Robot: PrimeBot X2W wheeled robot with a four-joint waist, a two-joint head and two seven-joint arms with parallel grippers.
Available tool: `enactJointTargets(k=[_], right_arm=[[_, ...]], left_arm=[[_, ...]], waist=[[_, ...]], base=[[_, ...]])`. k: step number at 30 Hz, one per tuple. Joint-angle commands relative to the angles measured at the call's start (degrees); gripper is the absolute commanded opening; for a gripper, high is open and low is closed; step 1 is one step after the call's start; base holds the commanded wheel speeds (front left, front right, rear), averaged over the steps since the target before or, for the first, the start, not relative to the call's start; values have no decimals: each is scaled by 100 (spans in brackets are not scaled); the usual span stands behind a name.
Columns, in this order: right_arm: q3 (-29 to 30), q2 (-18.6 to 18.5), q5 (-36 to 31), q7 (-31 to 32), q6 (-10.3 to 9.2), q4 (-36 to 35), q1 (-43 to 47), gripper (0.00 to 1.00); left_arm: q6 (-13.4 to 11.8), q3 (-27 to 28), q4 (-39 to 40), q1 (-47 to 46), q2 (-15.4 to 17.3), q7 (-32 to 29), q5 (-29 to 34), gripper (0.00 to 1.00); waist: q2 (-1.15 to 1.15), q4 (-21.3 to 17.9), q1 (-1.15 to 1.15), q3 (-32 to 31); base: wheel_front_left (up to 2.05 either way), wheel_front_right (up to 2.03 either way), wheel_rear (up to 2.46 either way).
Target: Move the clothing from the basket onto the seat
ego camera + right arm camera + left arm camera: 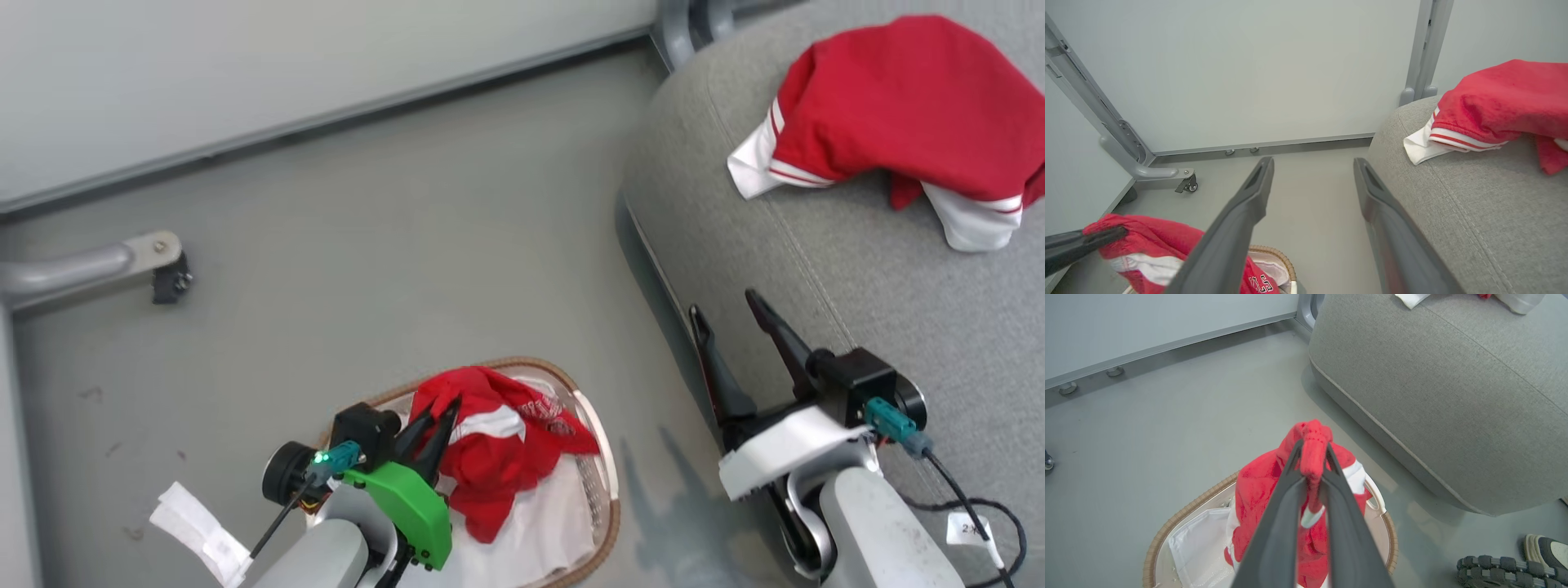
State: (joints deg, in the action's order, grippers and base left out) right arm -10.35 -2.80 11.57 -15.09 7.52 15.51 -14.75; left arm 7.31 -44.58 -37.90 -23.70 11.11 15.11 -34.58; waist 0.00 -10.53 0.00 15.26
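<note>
There were two red garments, one basket, one seat and two grippers. The first garment [498,457] lay partly in the basket [522,360], over a white liner [547,523], directly under the left gripper [1314,455]. The second garment [906,106] lay on the seat [816,245], beyond the right gripper [722,304] and off to its right, well apart from its fingertips.

In the right wrist view, white lettering on the first garment ended in "LS"; the rest was hidden behind a finger. A small tag [971,527] on the right arm's cable carried print too small to read.

The left gripper's fingers were closed almost together on a bunched fold of the first garment. That fold sat above the basket rim while the rest hung down inside. The right gripper's fingers stood wide apart over the near edge of the seat, holding and touching nothing. A shoe [1494,567] with a ridged sole was on the floor to the right of the left gripper.
</note>
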Motion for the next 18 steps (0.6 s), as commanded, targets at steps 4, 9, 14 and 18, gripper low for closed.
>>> enactJointTargets(k=[4,9,14,18], right_arm=[[81,-23,25,-11,-6,96,314,100],[109,-23,37,-11,-6,187,537,100],[99,-22,37,-11,-6,257,704,100],[36,-23,56,-11,-6,303,820,100]], left_arm=[[11,586,531,334,-125,4,419,0],[23,1064,1188,469,-235,4,863,0],[28,1351,1761,366,-274,4,1048,0],[29,1563,2226,207,-244,5,1156,0]], waist=[[0,467,0,-725],[0,590,0,-979],[0,660,0,-1187],[0,690,0,-1293]], base=[[0,0,0],[0,0,0],[0,0,0],[0,0,0]])
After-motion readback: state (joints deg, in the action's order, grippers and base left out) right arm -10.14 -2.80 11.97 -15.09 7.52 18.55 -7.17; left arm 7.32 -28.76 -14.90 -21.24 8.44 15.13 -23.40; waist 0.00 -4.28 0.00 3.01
